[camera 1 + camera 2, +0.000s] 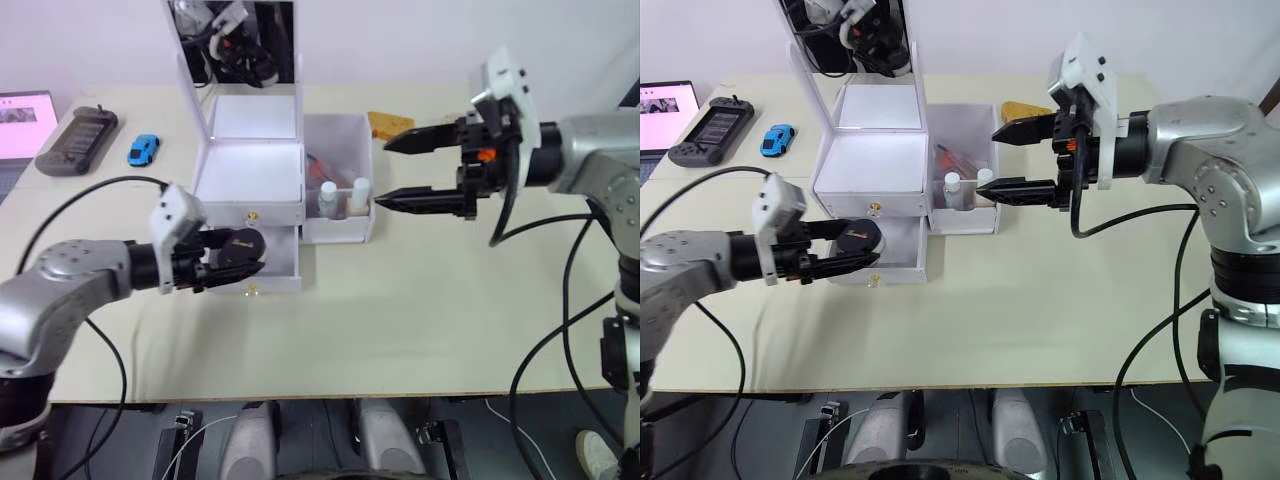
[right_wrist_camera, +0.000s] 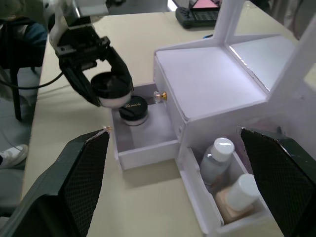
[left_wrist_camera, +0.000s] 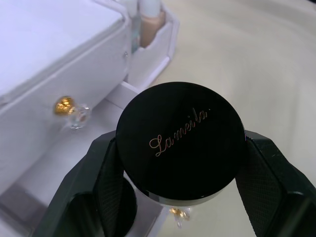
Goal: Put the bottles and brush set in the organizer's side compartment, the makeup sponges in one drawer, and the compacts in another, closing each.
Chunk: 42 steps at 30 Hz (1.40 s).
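Compact (image 3: 180,139) in our left gripper (image 1: 222,257): round, black, script lettering on the lid, pinched between the two black fingers (image 3: 102,182) and held level over the open lower drawer (image 2: 148,143). We note a second compact (image 2: 133,107) already lying inside that drawer, at its front left, just under the held one. Drawer is pulled out toward us; a gold knob (image 3: 66,105) shows on the shut upper drawer above it, another at the front of the open one.

Organizer (image 1: 250,172) stands mid-table, white, flat top, mirror lid (image 1: 236,42) upright at the rear. Side compartment (image 1: 337,180) forms its right end, touching the drawer block. In it we see two bottles upright side by side at the near end: a clear one with a white cap (image 2: 215,159) and a beige one (image 2: 236,196) with a pale cap. Behind them something reddish and slim, likely the brushes (image 1: 322,165), too small to tell more.

Our right gripper (image 1: 404,171) hovers just right of the side compartment, fingers spread wide apart, holding nothing, tips pointing toward the organizer.

Farther back: a yellow-brown object (image 1: 389,122) on the table to the right of the compartment's back end. Far left, a small blue toy car (image 1: 144,149), a dark handheld game console (image 1: 78,139), and a laptop (image 1: 22,125) with a pink screen at the table's edge.
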{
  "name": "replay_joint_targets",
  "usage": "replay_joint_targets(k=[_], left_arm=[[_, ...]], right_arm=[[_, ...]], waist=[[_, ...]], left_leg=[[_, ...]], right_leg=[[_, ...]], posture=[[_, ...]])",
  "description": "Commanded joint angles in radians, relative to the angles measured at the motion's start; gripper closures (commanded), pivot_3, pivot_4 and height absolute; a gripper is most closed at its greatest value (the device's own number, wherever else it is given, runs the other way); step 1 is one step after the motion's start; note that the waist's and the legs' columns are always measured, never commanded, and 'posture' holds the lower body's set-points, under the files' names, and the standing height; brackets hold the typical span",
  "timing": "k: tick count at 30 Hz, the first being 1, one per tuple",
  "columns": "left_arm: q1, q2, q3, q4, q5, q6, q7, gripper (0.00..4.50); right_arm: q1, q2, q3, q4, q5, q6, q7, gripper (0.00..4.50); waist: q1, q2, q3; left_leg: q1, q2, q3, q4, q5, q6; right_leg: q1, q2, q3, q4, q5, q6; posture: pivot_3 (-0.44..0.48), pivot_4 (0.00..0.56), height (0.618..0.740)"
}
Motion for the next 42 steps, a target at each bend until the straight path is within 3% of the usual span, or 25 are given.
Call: replay_joint_targets(k=[1, 8, 31, 34, 35, 42], left_arm=[[-0.062, -0.021, -0.057, 0.032, 0.077, -0.057, 0.009, 1.84], [-0.129, -0.066, -0.130, 0.138, 0.191, -0.123, 0.006, 1.84], [-0.140, -0.132, -0.168, 0.178, 0.279, -0.145, -0.037, 1.84], [-0.142, -0.146, -0.159, 0.186, 0.275, -0.143, -0.032, 0.35], [-0.144, -0.148, -0.157, 0.186, 0.272, -0.140, -0.035, 0.04], [-0.138, -0.134, -0.119, 0.144, 0.241, -0.098, -0.046, 0.04]], right_arm=[[-0.005, -0.026, -0.064, -0.065, 0.024, 0.019, -0.027, 0.00], [0.017, -0.050, -0.094, -0.088, 0.037, 0.042, -0.054, 0.00], [0.074, -0.062, -0.116, -0.106, 0.043, 0.004, -0.068, 0.00], [0.067, -0.060, -0.112, -0.103, 0.044, 0.001, -0.068, 0.00], [0.066, -0.060, -0.111, -0.103, 0.044, 0.001, -0.068, 0.00], [0.060, -0.065, -0.103, -0.108, 0.045, 0.007, -0.066, 0.00]], waist=[[0.001, 0.000, 0.000], [0.000, 0.000, 0.000], [0.001, 0.000, 0.000], [0.001, 0.000, 0.000], [0.001, 0.000, 0.000], [0.001, 0.000, 0.000]], left_leg=[[0.000, 0.000, -0.001, 0.000, 0.000, 0.000], [0.000, 0.000, -0.001, 0.001, 0.000, 0.000], [0.000, 0.000, -0.001, 0.001, 0.000, 0.000], [0.000, 0.000, -0.001, 0.001, 0.000, 0.000], [0.000, 0.000, -0.001, 0.002, 0.000, 0.000], [0.000, 0.000, -0.001, 0.002, 0.000, 0.000]], right_leg=[[0.000, 0.000, 0.000, 0.000, 0.000, 0.000], [0.000, 0.001, 0.000, 0.000, 0.000, 0.000], [0.001, 0.001, 0.000, 0.001, 0.000, 0.000], [0.001, 0.001, 0.000, 0.001, 0.000, 0.000], [0.001, 0.001, 0.000, 0.001, 0.000, 0.000], [0.001, 0.001, 0.000, 0.001, 0.000, 0.001]], posture=[[0.000, 0.150, 0.738], [0.000, 0.150, 0.738], [0.000, 0.150, 0.738], [0.000, 0.150, 0.738], [0.000, 0.150, 0.738], [0.000, 0.150, 0.738]])
